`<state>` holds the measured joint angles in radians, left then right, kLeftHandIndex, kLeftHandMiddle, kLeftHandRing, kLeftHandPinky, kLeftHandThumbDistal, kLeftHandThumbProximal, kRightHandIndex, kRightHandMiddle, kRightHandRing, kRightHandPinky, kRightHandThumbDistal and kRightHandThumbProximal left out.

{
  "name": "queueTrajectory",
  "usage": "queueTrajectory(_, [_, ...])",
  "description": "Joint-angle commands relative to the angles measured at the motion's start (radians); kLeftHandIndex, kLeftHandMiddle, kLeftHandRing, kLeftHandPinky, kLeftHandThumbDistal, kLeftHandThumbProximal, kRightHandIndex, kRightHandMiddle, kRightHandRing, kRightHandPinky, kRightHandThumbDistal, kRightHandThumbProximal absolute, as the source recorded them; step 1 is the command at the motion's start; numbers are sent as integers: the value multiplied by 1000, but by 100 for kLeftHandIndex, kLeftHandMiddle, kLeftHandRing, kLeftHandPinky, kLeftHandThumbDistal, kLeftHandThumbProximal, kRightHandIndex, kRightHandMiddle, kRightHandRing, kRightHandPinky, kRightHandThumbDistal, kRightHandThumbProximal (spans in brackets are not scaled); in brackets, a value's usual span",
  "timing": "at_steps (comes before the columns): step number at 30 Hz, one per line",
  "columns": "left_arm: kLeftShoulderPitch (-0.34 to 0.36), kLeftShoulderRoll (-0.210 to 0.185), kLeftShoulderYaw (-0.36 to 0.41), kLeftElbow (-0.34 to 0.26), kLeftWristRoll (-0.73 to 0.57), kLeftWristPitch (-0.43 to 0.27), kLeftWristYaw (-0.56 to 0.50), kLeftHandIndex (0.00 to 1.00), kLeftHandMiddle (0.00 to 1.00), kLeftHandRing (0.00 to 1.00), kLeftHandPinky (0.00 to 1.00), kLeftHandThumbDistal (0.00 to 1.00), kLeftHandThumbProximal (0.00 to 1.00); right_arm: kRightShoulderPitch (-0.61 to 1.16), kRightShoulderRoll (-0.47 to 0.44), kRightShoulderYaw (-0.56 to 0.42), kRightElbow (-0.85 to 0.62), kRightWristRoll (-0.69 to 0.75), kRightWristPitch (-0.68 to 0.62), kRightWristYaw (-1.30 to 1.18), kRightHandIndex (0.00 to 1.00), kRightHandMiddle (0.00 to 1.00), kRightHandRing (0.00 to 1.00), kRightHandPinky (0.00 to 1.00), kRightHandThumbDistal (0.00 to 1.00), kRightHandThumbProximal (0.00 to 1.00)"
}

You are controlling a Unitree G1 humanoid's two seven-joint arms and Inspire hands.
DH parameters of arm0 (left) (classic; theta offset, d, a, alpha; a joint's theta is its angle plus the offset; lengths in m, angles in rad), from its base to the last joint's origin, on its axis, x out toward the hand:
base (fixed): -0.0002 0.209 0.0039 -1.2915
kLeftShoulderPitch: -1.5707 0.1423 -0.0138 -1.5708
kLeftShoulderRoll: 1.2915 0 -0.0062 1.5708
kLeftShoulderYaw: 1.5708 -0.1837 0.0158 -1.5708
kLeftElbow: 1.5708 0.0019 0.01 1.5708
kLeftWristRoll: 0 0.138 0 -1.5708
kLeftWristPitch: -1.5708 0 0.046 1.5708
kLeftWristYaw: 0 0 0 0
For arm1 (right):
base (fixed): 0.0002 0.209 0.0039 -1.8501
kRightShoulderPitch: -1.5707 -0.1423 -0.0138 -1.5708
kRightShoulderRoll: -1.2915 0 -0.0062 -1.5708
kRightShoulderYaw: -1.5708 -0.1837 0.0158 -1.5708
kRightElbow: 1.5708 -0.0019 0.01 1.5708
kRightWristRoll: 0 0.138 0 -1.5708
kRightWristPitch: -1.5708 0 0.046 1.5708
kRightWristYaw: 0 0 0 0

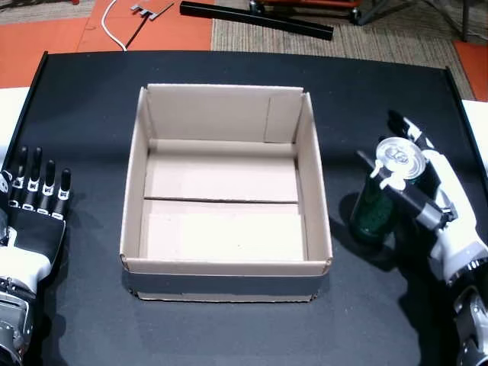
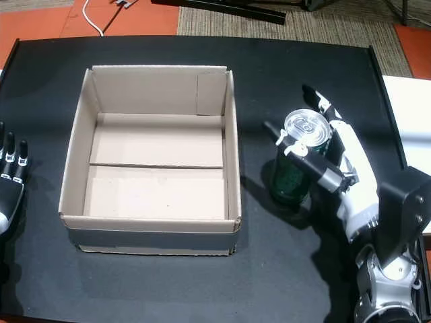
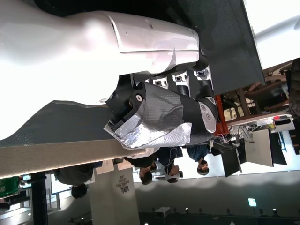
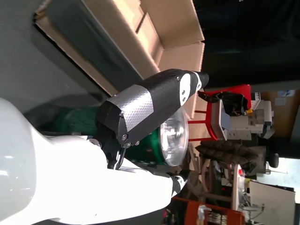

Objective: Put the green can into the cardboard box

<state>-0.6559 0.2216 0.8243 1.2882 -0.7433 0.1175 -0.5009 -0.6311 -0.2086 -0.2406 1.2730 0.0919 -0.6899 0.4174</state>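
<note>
The green can (image 1: 374,210) (image 2: 291,176) stands upright on the black table, just right of the cardboard box (image 1: 229,267) (image 2: 151,225), silver top up. My right hand (image 1: 438,198) (image 2: 347,168) is open around it from the right, with the thumb across its front and fingers behind. In the right wrist view the thumb of the right hand (image 4: 140,110) lies over the can (image 4: 140,145), with the box (image 4: 159,28) beyond. The box is open-topped and holds nothing. My left hand (image 1: 34,213) (image 2: 8,175) (image 3: 164,117) rests flat left of the box, fingers apart.
The black table (image 1: 229,69) ends close behind the box. On the floor beyond it lie a white cable (image 1: 114,27) and a black bar (image 1: 255,19). People (image 3: 197,159) sit in the room behind the left hand. White surfaces flank the table on both sides.
</note>
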Motion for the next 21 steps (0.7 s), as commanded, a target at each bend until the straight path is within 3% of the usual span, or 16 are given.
queueTrajectory(1, [76,-19,-8,50,32,8,62,42,45,57,70,2,47,-7,2,4,12,-7,5,1,98,99,97,100,100,39])
queueTrajectory(12, [75,-22,0,50,25,11,68,41,43,55,67,6,41,-28,11,-5,19,-1,35,15,100,100,98,100,100,37])
queueTrajectory(16, [71,-20,-4,49,28,8,78,40,44,57,69,0,46,-32,24,-9,25,0,43,3,100,99,96,100,100,38])
queueTrajectory(21, [71,-18,-6,50,32,9,80,40,43,55,69,2,48,-31,32,-6,27,-7,54,-13,100,99,96,100,100,38])
